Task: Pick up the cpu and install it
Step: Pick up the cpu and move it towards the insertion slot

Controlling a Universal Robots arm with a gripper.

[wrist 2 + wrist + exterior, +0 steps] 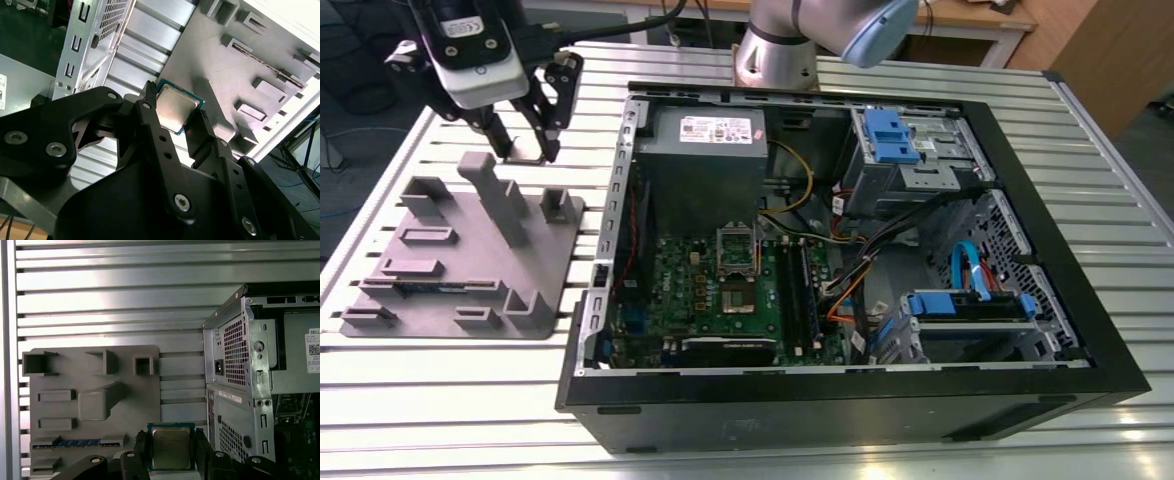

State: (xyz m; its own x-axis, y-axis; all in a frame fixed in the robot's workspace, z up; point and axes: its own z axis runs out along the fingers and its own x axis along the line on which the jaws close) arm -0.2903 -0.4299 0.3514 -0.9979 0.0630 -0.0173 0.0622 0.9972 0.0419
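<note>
Black gripper (527, 148) hangs over the far end of the grey tray (554, 265) in the exterior view, on that view's left of the open computer case (854, 400). The socket frame (738, 250) on the motherboard lies well apart from it. In the second wrist view, its fingers (150, 125) clamp the cpu (176, 107) by two opposite edges, silvery top showing, above the slatted table (150, 35). In the first wrist view, the clamped cpu sits over the strip between tray and case wall.
</note>
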